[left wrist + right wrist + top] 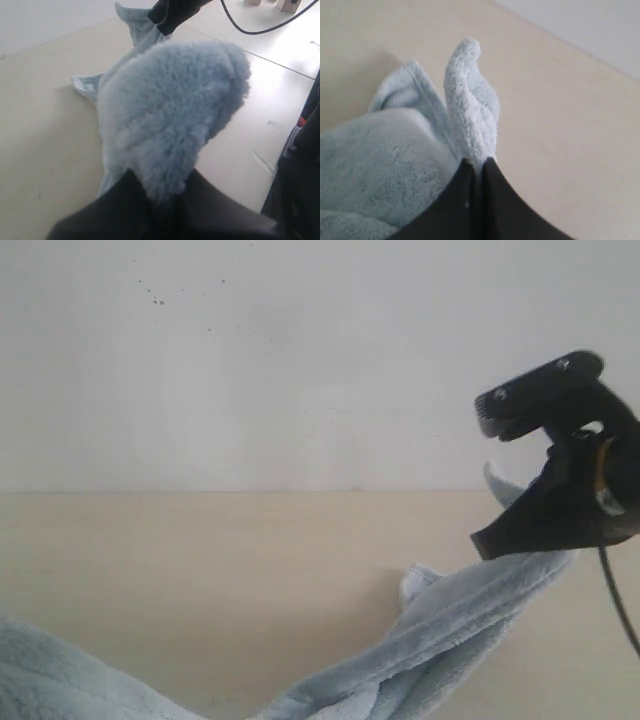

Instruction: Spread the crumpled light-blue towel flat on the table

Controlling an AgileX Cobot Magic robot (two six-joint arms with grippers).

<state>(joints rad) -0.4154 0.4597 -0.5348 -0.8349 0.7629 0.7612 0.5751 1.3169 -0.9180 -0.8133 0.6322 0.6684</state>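
The table (200, 580) is stretching bare and beige back to the white wall, giving plenty of room for the spreading. The towel (440, 630) is lying across its near side, not yet flat: it is sagging in a thick, twisted rope that is touching the table low in the middle of the exterior view and rising toward the right, with a loose corner flopping on the table beside it. It is hanging this way because both ends are being pinched and lifted while the middle is drooping under its own weight.

The right claw (510, 525) is clenching one edge of the towel above the table, a small tuft poking out past its tips. The left claw (160, 200), out of the exterior view, is clamping a fluffy bunch of the other end, which is bulging over its fingers. Holding opposite ends is probably meant to let the arms pull apart and draw the folds out before lowering the cloth.
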